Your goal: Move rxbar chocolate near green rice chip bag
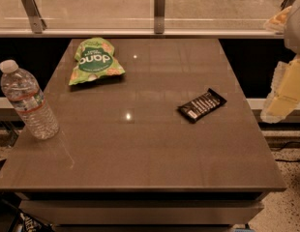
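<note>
The rxbar chocolate (pixel 202 105) is a small black wrapper bar with white lettering, lying flat and slanted on the right half of the brown table (pixel 140 149). The green rice chip bag (pixel 95 61) is a crinkled light-green pouch with a dark green round logo, lying at the far left of the table. My gripper (pixel 284 93) hangs at the right edge of the view, beyond the table's right side, away from the bar and above floor level. It holds nothing that I can see.
A clear plastic water bottle (pixel 28 101) with a white cap stands upright near the table's left edge. A glass railing with metal posts (pixel 159 9) runs behind the table. The table's front edge is close to me.
</note>
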{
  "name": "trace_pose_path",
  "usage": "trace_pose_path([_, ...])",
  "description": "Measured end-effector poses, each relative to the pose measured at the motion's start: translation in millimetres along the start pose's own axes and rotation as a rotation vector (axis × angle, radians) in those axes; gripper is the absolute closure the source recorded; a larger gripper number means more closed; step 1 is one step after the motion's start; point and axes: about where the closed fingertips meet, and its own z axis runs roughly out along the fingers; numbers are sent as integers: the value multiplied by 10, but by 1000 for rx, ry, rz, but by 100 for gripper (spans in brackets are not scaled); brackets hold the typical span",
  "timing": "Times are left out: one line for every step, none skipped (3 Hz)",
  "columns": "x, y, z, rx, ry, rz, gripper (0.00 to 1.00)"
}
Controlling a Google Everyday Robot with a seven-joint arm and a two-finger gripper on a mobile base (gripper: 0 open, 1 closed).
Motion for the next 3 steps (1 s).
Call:
trace_pose_path([0,0,-1,0,0,0,0])
trace_pose_path([-39,-86,1,13,-10,-57,0])
trace_pose_path([-57,-263,37,12,-2,-138,0])
